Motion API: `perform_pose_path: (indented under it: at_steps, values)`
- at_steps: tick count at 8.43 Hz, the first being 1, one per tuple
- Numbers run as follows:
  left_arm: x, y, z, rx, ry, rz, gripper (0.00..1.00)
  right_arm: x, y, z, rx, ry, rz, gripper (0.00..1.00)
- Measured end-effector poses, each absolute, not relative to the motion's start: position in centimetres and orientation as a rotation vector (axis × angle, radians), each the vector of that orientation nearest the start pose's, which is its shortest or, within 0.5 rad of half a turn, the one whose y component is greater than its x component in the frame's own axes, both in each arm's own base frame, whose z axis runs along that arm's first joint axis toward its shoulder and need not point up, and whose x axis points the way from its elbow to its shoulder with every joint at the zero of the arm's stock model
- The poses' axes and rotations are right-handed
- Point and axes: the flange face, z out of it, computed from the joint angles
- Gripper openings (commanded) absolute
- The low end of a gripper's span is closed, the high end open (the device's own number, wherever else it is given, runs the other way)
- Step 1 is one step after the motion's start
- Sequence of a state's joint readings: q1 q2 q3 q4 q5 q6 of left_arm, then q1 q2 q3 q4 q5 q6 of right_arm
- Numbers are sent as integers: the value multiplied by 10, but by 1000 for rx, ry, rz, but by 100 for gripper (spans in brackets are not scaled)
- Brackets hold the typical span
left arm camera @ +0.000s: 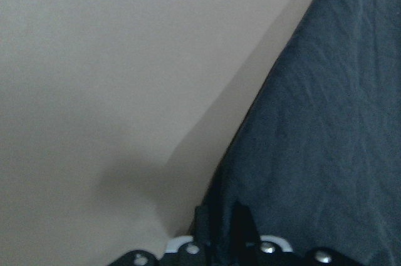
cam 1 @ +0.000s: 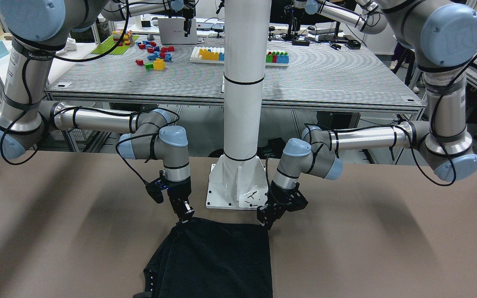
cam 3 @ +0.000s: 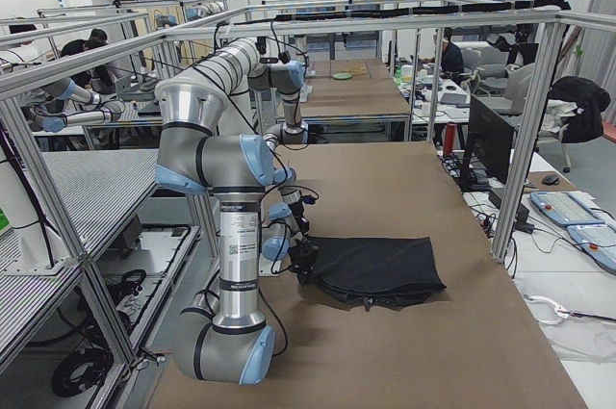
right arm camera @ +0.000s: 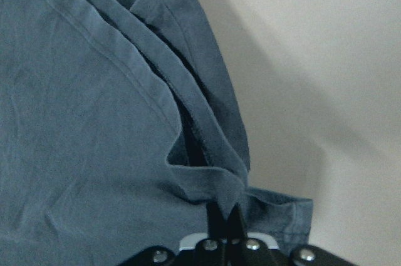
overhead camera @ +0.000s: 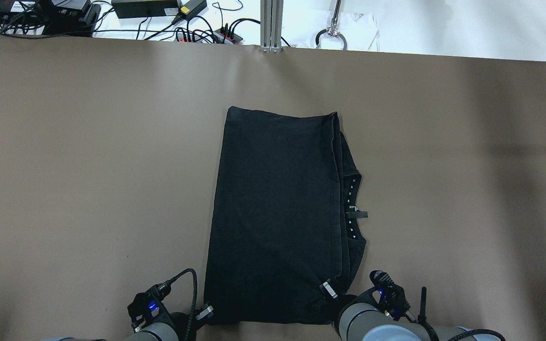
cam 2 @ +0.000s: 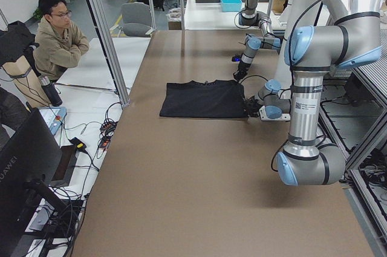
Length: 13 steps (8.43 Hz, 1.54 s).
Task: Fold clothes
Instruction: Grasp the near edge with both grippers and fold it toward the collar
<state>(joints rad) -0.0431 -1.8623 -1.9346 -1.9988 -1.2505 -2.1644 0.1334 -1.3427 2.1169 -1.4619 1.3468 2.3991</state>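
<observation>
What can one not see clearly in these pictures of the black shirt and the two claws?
- Front view: the black shirt has its end away from the robot cut off by the bottom edge.
- Left wrist view: the left claw is dark against dark cloth; whether it grips is unclear.
- Overhead view: the tag at the neck is too small to read.
- All views: the shirt's lower layers lie hidden under the top layer.

Bright, even overhead light; soft broad shadows on the table [cam 1: 387, 248]; wrist views slightly blurred
</observation>
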Motion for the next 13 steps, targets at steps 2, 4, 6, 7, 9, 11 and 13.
perform_pose_path:
  at_steps: [2, 4, 6, 7, 9, 11, 13]
  values:
    - [552, -187, 281, -24, 1153, -742, 0, -488, -222, 286, -108, -941, 992, 0]
    - [527, -191, 260, -45, 1200, -745, 0, -477, -222, 274, -120, -971, 995, 0]
    - [479, -222, 228, -88, 1252, -768, 0, -444, -239, 244, -137, -1050, 1033, 0]
    - [460, -249, 211, -95, 1258, -794, 0, -421, -263, 233, -159, -1073, 1071, 0]
    - [435, -318, 184, -79, 1257, -866, 0, -382, -319, 222, -247, -1079, 1135, 0]
    - [429, -408, 165, -67, 1234, -917, 0, -377, -390, 221, -250, -1058, 1219, 0]
    - [438, -485, 160, -29, 1186, -970, 0, -391, -457, 227, -204, -1011, 1257, 7]
